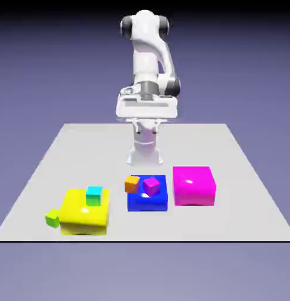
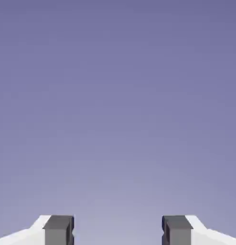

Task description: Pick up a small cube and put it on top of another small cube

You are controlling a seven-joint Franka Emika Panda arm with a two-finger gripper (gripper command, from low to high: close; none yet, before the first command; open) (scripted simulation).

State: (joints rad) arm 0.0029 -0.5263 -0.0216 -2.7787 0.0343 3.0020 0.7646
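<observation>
Lime-green cube (image 1: pixel 53 218) at lower left, unpicked; gripper (image 2: pixel 118 230) jaws apart, empty; pick and stack remain

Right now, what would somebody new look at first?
Probably the white robot arm, tall on the table. Then the bright blocks: big yellow on the exterior view's left, big pink on its right, blue between, with small cubes around.

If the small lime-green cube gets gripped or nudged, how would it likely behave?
The lime-green cube looks rigid, with flat faces and crisp edges, so it probably wouldn't squash. Those flat sides suggest it would slide rather than roll. Pushed toward the big yellow block right beside it, it would likely be stopped there.
</observation>
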